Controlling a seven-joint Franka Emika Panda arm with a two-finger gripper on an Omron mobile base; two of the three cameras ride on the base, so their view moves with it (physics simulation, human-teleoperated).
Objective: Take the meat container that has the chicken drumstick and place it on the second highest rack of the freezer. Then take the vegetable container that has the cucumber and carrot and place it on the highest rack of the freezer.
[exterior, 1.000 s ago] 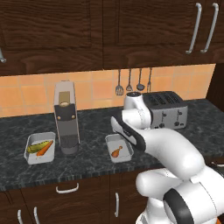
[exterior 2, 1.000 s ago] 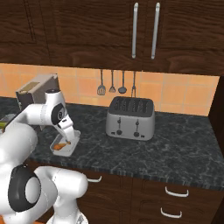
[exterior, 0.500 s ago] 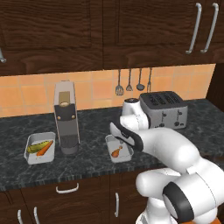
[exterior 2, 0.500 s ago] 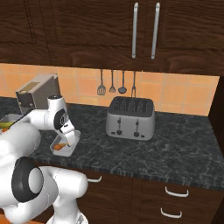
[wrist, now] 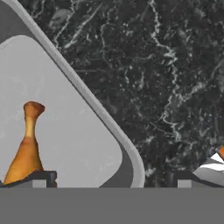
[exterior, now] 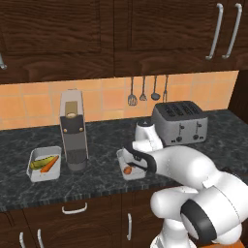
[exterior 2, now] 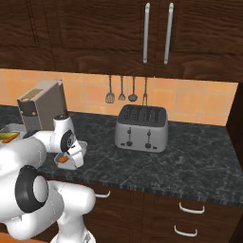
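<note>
Left base view: early going on a two-part freezer job, with nothing stowed yet. Both trays sitting on the dark stone countertop [exterior: 97, 186]. Meat container [exterior: 122, 162] to the left of the toaster [exterior: 180, 123] and a little nearer, half covered by the white arm; vegetable container [exterior: 43, 163] well apart to the left, beside the tall grey coffee machine [exterior: 72, 131], holding the cucumber [exterior: 41, 161] and the carrot [exterior: 50, 163] side by side.

Hand [wrist: 111, 179] poised low over one rim of the meat container, jaws spread fully and gripping nothing, one tip over the tray floor and the other over bare stone, so apparently lined up to straddle that wall. Grasp, lift, carry to the second highest rack, and the entire vegetable leg all seemingly still ahead.

Chicken drumstick [wrist: 25, 146] lying inside its tray, thin bone end toward the top of the hand view, fat end cut off behind one finger tip.

Freezer somewhere beyond these frames. Hand itself visible over the meat container in both base views. Small orange-and-white scrap at the hand view's lower right too clipped to identify.
</note>
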